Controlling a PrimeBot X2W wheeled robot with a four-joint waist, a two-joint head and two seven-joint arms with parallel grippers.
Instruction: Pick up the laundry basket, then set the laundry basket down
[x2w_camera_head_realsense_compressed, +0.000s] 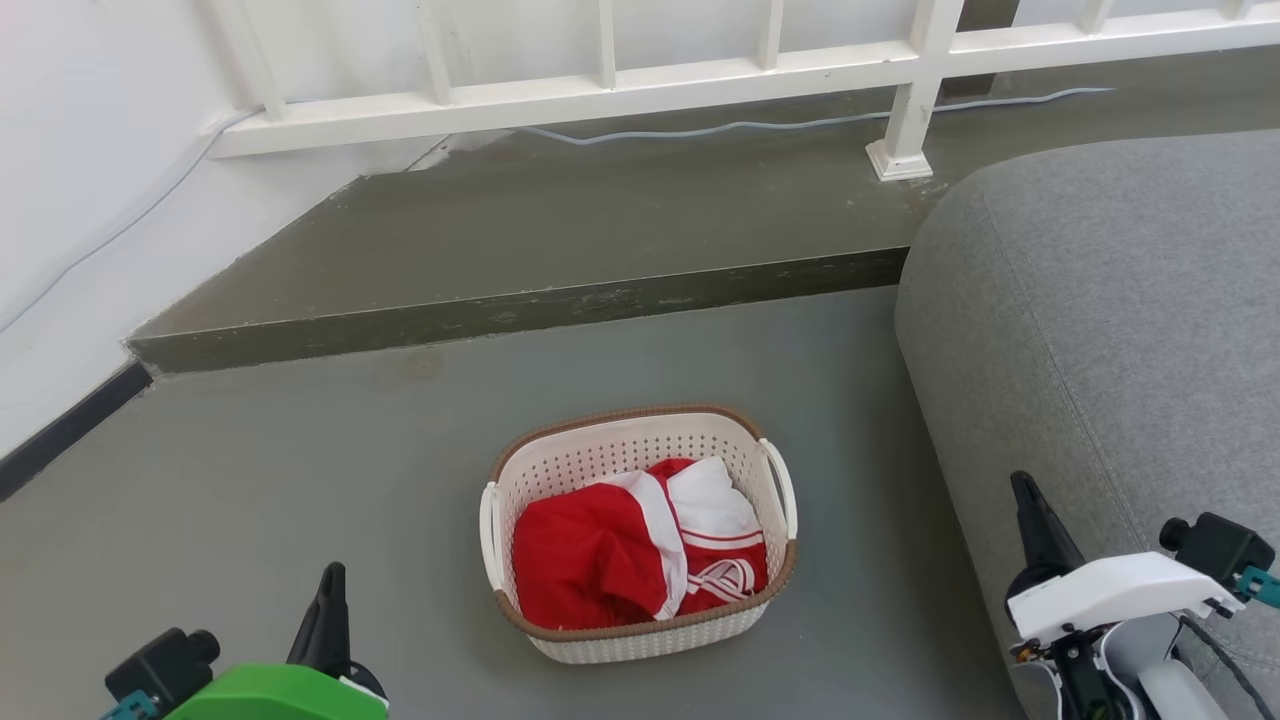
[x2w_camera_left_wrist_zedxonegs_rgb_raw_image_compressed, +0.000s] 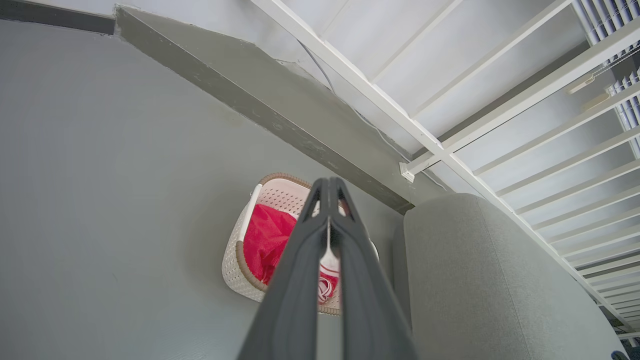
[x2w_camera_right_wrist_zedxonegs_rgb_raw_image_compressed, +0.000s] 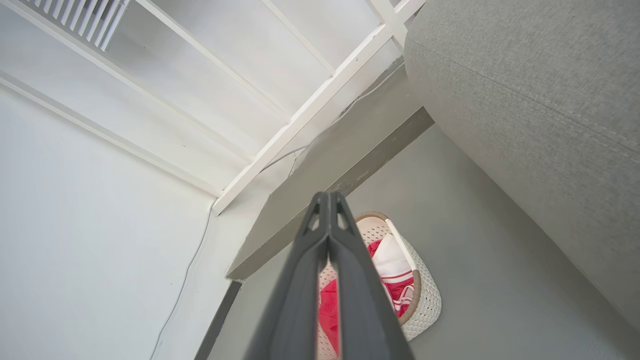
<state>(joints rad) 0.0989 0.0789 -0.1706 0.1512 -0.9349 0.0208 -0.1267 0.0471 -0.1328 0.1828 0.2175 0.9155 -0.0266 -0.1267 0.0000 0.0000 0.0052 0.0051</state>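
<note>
Left gripper (x2w_camera_left_wrist_zedxonegs_rgb_raw_image_compressed: 328, 182): long dark fingers pressed together, empty, at the head view's lower left.
Right gripper (x2w_camera_right_wrist_zedxonegs_rgb_raw_image_compressed: 327, 196): fingers likewise together, empty, lower right.
Smooth grey floor (x2w_camera_head_realsense_compressed: 250, 500): meets a raised step (x2w_camera_head_realsense_compressed: 500, 312) at the far side.
Rounded grey fabric sofa (x2w_camera_head_realsense_compressed: 1100, 300): right side.
Cream-white perforated plastic laundry basket, brown rim (x2w_camera_head_realsense_compressed: 640, 640): upright on floor, left of sofa, between grippers, touching neither.
Red-and-white cloth garment (x2w_camera_head_realsense_compressed: 600, 550): bundled inside.
</note>
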